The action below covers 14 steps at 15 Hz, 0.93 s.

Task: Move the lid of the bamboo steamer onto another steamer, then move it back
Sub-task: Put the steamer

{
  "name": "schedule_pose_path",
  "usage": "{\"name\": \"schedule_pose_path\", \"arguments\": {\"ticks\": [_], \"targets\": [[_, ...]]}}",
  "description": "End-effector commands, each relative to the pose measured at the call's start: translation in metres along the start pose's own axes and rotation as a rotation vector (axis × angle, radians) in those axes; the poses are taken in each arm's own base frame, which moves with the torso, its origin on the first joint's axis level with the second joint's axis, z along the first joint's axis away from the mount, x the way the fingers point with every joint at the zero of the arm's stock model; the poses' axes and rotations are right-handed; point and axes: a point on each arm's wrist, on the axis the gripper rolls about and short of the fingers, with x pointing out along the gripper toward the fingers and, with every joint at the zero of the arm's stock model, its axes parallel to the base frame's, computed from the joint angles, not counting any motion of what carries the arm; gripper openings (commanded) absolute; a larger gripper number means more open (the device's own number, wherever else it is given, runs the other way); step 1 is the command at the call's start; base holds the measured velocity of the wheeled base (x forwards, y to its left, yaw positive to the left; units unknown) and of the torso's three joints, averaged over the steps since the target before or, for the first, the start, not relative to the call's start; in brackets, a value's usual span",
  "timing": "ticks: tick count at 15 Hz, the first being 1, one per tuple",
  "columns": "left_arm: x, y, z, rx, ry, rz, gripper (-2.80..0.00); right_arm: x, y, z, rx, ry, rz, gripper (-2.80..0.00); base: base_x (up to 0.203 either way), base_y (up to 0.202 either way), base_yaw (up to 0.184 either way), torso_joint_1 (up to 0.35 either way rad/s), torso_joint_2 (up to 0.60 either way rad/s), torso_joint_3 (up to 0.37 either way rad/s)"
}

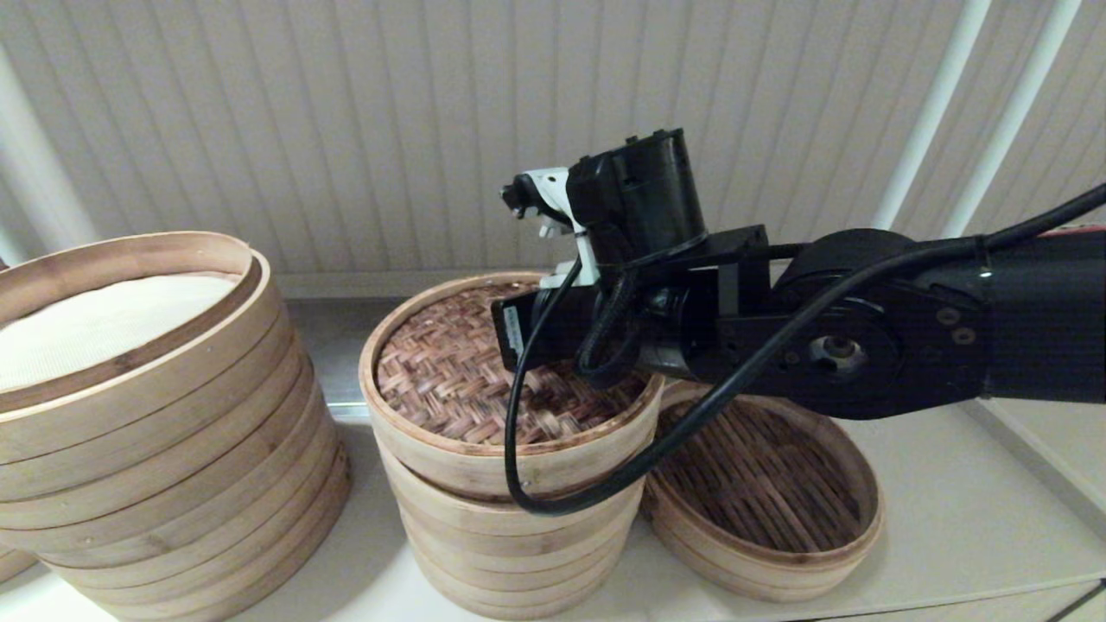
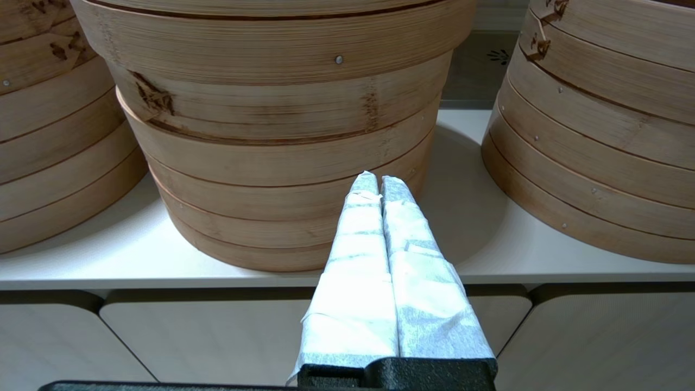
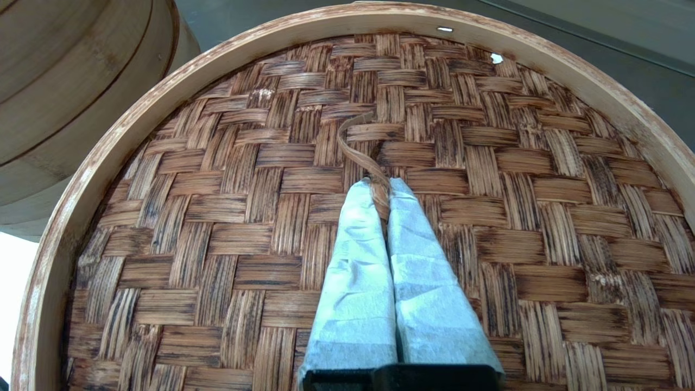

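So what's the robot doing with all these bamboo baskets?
Its right gripper is pinched shut on the little loop handle of the bamboo steamer lid, which it is lowering onto the middle steamer stack. The low basket beside it stands uncovered. The left gripper waits shut and empty, low in front of the counter.

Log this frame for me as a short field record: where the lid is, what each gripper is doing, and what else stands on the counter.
lid: bamboo steamer lid being lowered onto the medium steamer stack
right gripper: right gripper over the lid's woven top, shut on its thin bamboo handle loop
left gripper: left gripper shut, empty, low in front of the counter edge, facing a stack's side
beside the stack, robot's right: low basket with slatted floor, uncovered
robot's left: wide stack with white cloth
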Motion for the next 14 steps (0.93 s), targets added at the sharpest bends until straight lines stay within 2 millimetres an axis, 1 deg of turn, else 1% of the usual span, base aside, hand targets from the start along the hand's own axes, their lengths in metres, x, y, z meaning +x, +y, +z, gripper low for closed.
{"name": "schedule_pose_path", "arguments": {"ticks": [1, 4, 7, 10, 14], "targets": [[0.0, 0.0, 0.0, 0.0, 0.0, 0.001, -2.8, 0.007, 0.003, -0.005, -0.003, 0.016, 0.0, -2.8, 0.0, 0.0, 0.0, 0.0, 0.0, 0.0], [0.0, 0.0, 0.0, 0.0, 0.0, 0.001, -2.8, 0.006, 0.007, -0.009, -0.007, 0.028, 0.009, -2.8, 0.0, 0.0, 0.0, 0.0, 0.0, 0.0], [0.0, 0.0, 0.0, -0.001, 0.0, 0.0, -2.8, 0.005, 0.005, -0.019, -0.01, 0.062, -0.003, -2.8, 0.0, 0.0, 0.0, 0.0, 0.0, 0.0], [0.0, 0.0, 0.0, 0.0, 0.0, 0.001, -2.8, 0.0, -0.001, -0.019, -0.006, 0.064, -0.015, -2.8, 0.0, 0.0, 0.0, 0.0, 0.0, 0.0], [0.0, 0.0, 0.0, 0.0, 0.0, 0.001, -2.8, -0.003, -0.002, -0.019, -0.005, 0.06, -0.015, -2.8, 0.0, 0.0, 0.0, 0.0, 0.0, 0.0]]}}
